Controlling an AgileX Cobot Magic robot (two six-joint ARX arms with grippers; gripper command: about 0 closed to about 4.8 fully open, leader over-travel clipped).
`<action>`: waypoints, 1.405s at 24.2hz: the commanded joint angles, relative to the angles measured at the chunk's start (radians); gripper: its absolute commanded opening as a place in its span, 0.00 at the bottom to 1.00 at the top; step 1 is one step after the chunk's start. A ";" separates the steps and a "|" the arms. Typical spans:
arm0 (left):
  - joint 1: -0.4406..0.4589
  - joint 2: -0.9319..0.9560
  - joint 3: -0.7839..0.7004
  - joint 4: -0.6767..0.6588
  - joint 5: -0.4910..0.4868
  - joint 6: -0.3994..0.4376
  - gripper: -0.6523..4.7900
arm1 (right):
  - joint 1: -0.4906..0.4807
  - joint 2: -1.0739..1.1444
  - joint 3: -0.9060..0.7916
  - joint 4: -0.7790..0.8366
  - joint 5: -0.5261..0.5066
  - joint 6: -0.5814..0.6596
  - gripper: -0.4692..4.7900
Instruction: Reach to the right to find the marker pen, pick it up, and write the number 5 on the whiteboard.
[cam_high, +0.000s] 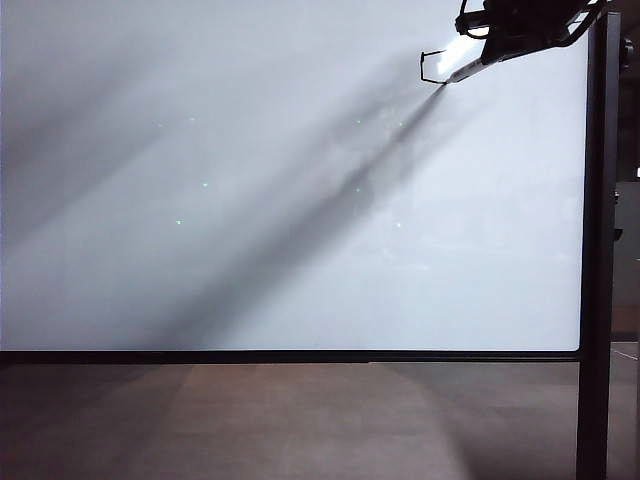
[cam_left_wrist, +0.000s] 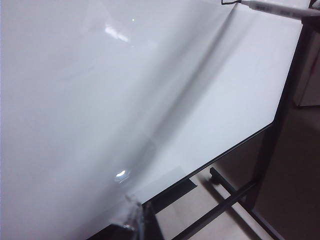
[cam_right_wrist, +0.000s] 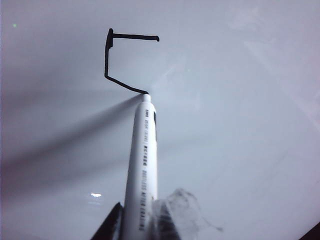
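On the whiteboard (cam_high: 300, 200), near its upper right corner, the number 5 (cam_right_wrist: 122, 60) is only partly drawn (the lower curve is left). The marker pen (cam_right_wrist: 142, 165) is pinched by the right gripper (cam_right_wrist: 137, 225), tip touching. The left gripper (cam_left_wrist: 135, 222) is idle, its state unclear.

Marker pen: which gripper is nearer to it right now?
Right. The right gripper is shut on the marker pen, tip at the whiteboard beside the unfinished number 5. The left gripper sits low by the board's bottom edge.
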 joint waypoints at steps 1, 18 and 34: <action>0.001 -0.003 0.004 0.008 -0.003 0.000 0.11 | -0.007 -0.001 0.007 0.030 0.042 0.006 0.08; 0.001 -0.003 0.004 0.006 -0.003 0.000 0.11 | -0.007 0.003 0.002 -0.060 0.034 0.005 0.08; 0.001 -0.003 0.004 -0.011 -0.003 0.000 0.11 | -0.007 0.050 0.003 -0.090 0.015 0.009 0.08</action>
